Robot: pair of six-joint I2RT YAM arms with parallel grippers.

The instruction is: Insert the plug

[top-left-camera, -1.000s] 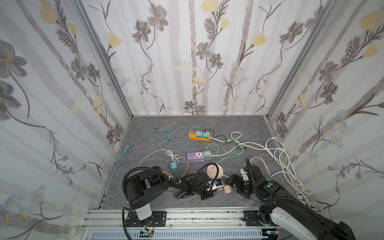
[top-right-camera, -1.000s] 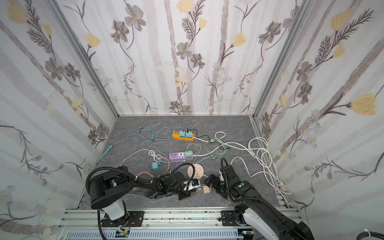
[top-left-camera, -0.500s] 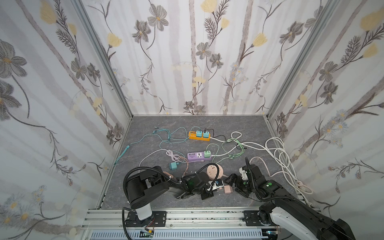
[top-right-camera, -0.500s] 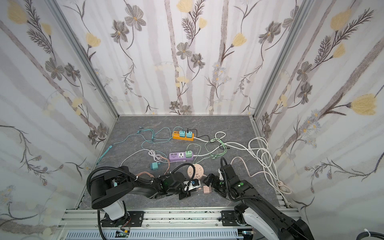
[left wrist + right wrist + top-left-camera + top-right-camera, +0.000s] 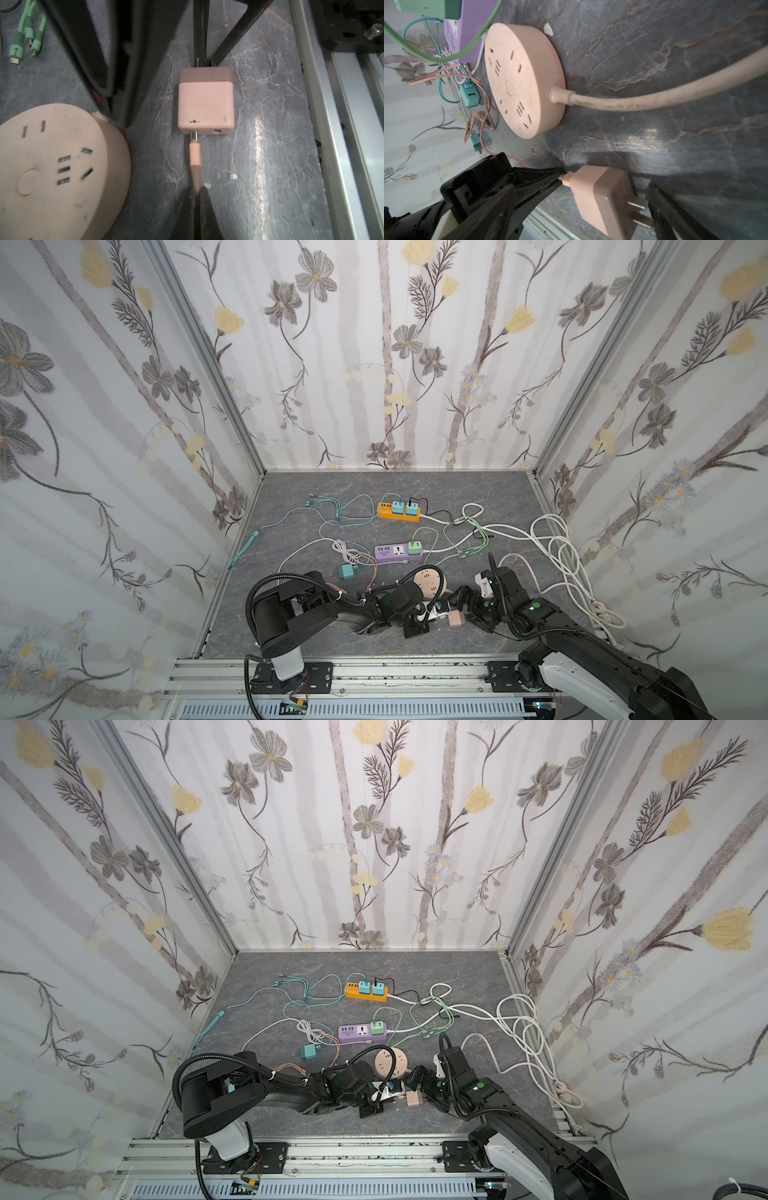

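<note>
Near the front edge of the grey table, the left gripper is clamped on the pink USB plug. The plug's metal tip sits partly bare at a port of the pink adapter. Plug and adapter lie along one line across the front. The tip points toward the right gripper, whose jaws stand wide apart at the adapter's prongs. Behind lie a round pink socket, a purple power strip and, farthest, an orange power strip.
</note>
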